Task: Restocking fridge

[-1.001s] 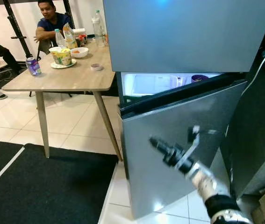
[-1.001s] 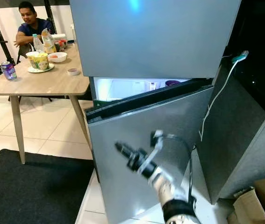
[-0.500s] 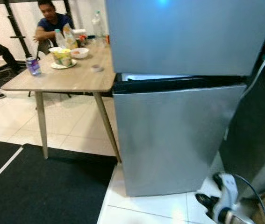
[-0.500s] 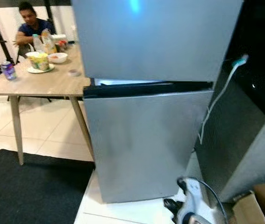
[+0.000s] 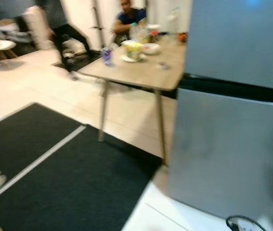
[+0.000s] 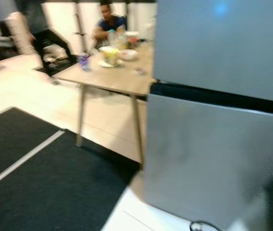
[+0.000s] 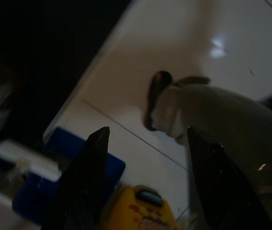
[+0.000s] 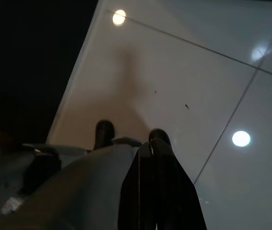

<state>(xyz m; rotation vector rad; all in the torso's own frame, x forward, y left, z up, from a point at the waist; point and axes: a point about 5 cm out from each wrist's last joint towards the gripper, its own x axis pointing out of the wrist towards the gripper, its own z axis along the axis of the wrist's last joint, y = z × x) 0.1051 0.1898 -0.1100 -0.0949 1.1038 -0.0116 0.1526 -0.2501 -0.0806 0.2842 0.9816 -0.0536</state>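
The silver fridge (image 5: 223, 149) stands at the right with its lower door (image 6: 208, 154) and upper door (image 6: 223, 43) both closed. The eye views are blurred. My left gripper (image 7: 145, 187) hangs low over white floor tiles, its two black fingers (image 7: 85, 182) spread open. A yellow item (image 7: 143, 213) lies beyond the gap between them, beside a blue box (image 7: 64, 182); whether it touches the fingers is unclear. My right gripper (image 8: 157, 187) also hangs over the tiles, fingers pressed together and holding nothing.
A wooden table (image 5: 141, 74) stands left of the fridge with a can (image 5: 107, 55), a bowl (image 5: 150, 48) and bottles. A person (image 5: 126, 17) sits behind it. A black mat (image 5: 64, 183) covers the floor in front.
The fridge's lower door went from open to closed. My right arm dropped from the door to hang low. The camera has swung left, so the fridge now sits at the right.
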